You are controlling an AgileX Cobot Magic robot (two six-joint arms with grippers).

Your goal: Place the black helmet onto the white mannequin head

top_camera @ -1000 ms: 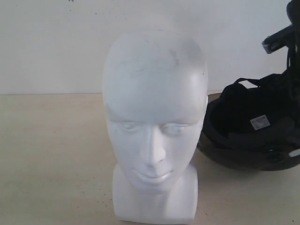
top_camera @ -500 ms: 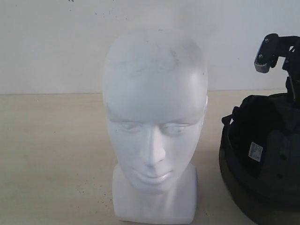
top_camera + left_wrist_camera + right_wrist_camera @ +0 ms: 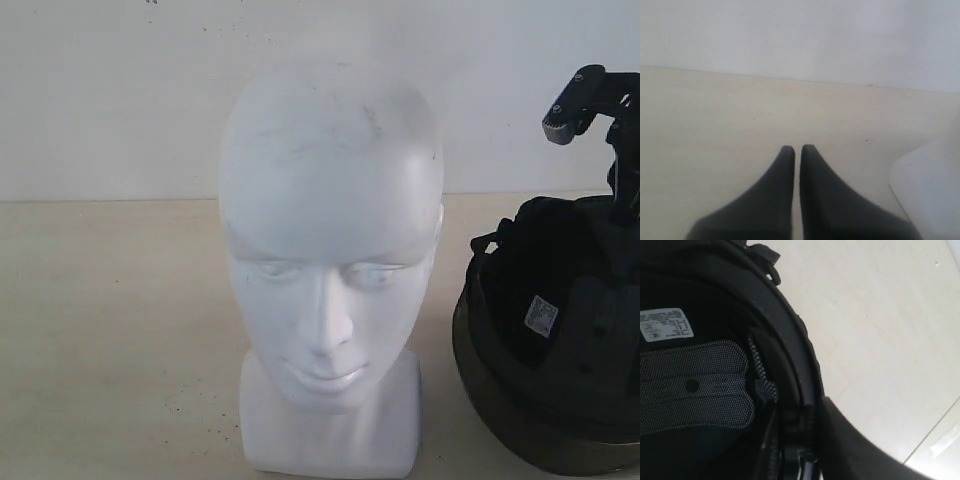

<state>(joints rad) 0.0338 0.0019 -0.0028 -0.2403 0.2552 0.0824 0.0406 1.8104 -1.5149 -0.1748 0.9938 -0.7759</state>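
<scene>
**Exterior view.** The white mannequin head [image 3: 330, 270] stands upright in the middle of the surface [image 3: 120, 330], its crown bare and its face toward the camera. The black helmet [image 3: 555, 350] is to its right and apart from it. It is tipped up so that its opening and a white label [image 3: 541, 315] face the camera. A second ago it was higher in the view and flatter, with its edge tucked just behind the head's cheek. Since then it has been swung up on edge and drawn clear, and the right arm [image 3: 585, 100] above it has come down a little in the view. I cannot tell whether the shell's lower edge rests on the surface (the frame cuts it off).

**Left wrist view.** The left end effector [image 3: 797, 150] has its fingers together with only a thin slit between them. It holds nothing and sits low over bare surface. A corner of the mannequin's base shows at the frame's edge.

**Right wrist view.** The right end effector [image 3: 801, 422] is clamped on the helmet's rim. One finger [image 3: 860, 445] lies outside the shell and the other sits inside by the mesh liner [image 3: 690, 385].

The grasp looks secure and the helmet is being turned. Its opening faces sideways rather than down, so I judge it needs to be lifted above the crown and rolled over before it is lowered on.
</scene>
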